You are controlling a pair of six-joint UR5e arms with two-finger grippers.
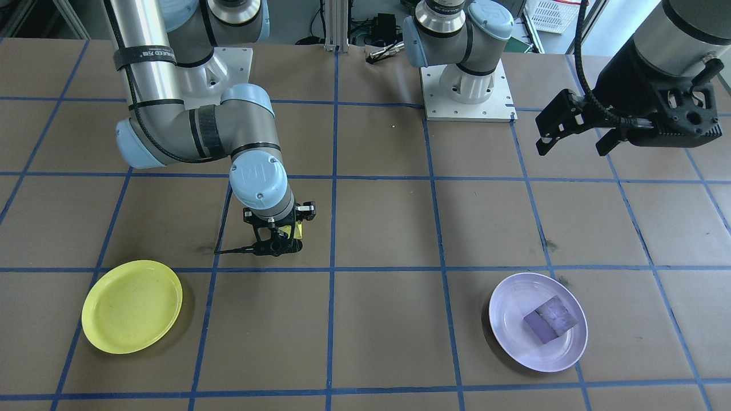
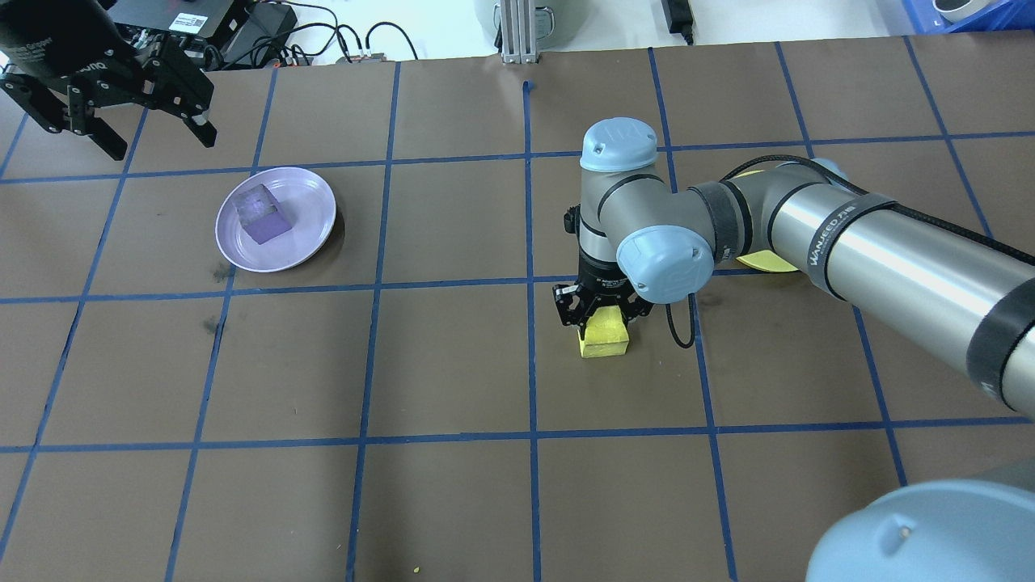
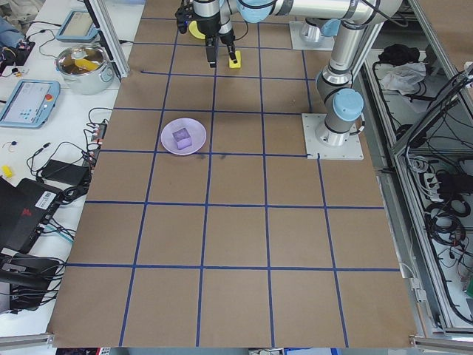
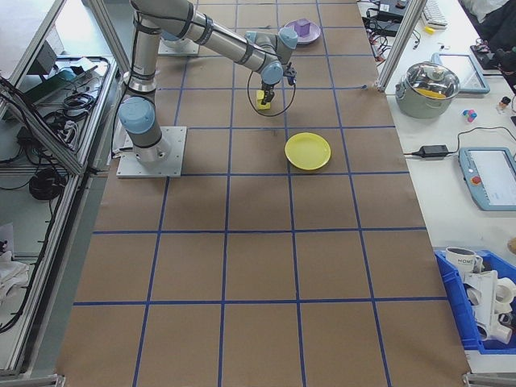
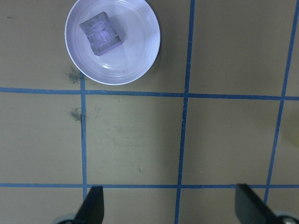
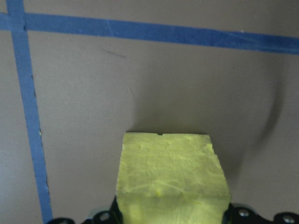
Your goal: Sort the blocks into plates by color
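Looking left to right overhead, I see my left gripper (image 2: 121, 113) hovering, jaws wide, beyond the pale lavender plastic plate (image 2: 311, 222) holding the dull purple foam cube (image 2: 262, 215); my right gripper (image 2: 602, 319) clamps the bright yellow foam cube (image 2: 605, 337) low at the brown surface (image 2: 445, 364), near the bright yellow round plate (image 1: 108, 319).

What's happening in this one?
The right hand is down at the table around the yellow block, apparently gripping it. The yellow plate has nothing on it yet. The purple block already sits in the lavender plate. The left hand hangs open, raised off to the side.
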